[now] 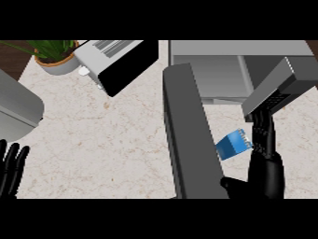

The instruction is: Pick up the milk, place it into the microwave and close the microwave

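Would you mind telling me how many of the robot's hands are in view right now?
2. The left hand rests open at the lower left edge, fingers up. The right hand is at the lower right, beside the blue milk carton near the open microwave door.

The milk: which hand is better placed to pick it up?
The right hand: it is next to the milk, near the open microwave. The left hand rests open at the far left edge.
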Action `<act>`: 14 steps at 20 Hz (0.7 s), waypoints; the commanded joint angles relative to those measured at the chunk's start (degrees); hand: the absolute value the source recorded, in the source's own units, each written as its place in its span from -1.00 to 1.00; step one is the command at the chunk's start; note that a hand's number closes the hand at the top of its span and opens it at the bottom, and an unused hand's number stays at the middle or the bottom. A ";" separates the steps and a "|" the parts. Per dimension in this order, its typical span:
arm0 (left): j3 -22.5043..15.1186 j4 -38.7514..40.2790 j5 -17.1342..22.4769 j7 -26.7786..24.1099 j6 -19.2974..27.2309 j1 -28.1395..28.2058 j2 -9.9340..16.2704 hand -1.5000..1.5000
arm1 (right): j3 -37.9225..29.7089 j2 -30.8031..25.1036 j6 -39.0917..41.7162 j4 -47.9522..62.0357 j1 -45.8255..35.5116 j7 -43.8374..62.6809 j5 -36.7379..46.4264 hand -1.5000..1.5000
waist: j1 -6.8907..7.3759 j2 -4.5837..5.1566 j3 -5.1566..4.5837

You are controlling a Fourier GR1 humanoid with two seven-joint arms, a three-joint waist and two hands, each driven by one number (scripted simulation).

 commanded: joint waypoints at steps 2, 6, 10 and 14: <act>-0.83 0.33 -1.30 0.30 0.55 -0.89 -0.83 -1.00 | -5.53 -1.86 1.27 6.74 -0.91 -5.14 -1.68 -1.00 | 0.01 0.33 0.15; -2.44 -5.92 0.13 -2.49 -3.42 9.83 -0.80 -1.00 | -5.30 -1.49 1.55 8.81 5.53 -11.43 -2.97 -1.00 | 0.28 0.20 0.16; -1.34 -0.86 -0.92 -3.79 -2.17 5.12 -0.85 -1.00 | -9.56 -4.33 6.64 11.79 3.45 -11.93 -6.65 -1.00 | 0.00 0.29 0.14; -0.89 -1.04 -0.45 -6.45 -3.60 8.11 -0.38 -1.00 | -11.43 -5.17 9.51 15.95 1.26 -12.02 -7.76 -1.00 | 0.15 0.28 0.13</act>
